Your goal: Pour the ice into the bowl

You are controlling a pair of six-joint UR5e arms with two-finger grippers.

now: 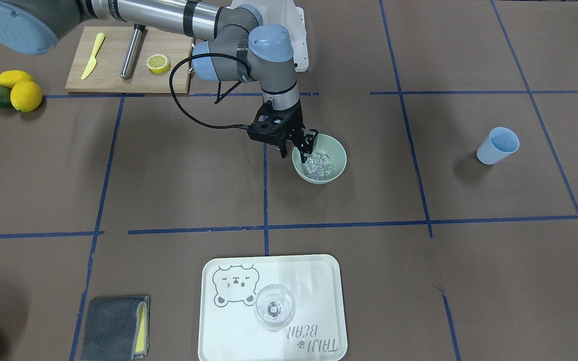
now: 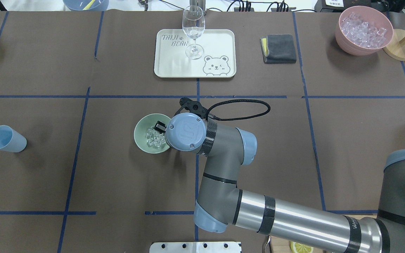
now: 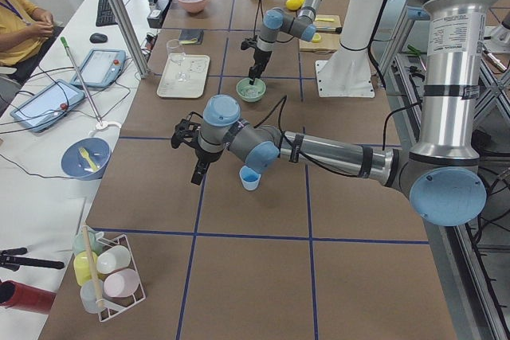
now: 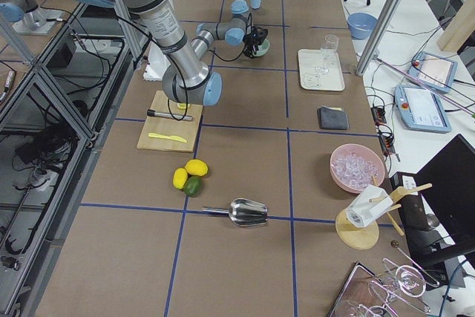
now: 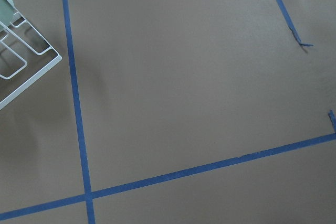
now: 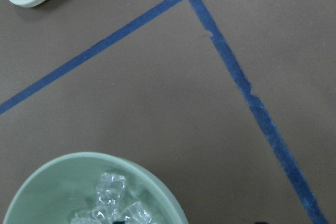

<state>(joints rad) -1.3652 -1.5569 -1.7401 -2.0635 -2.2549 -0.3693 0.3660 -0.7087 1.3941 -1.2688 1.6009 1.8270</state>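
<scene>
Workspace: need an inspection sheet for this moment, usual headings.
Surface: brown paper-covered table with a blue tape grid.
Job's things: ice piled in the green bowl; blue cup upright, looks empty.
Clutter: tray with wine glass; grey cloth; cutting board with knife and lemon half; pink bowl of spare cubes; scoop.
End effectors: right end effector open, jaws straddling the bowl's rim; left end effector over bare table near the cup, cannot tell if open or shut.
Cables: black cable loops off the right wrist, away from the bowl.
Surroundings: operator seated at the side desk.
</scene>
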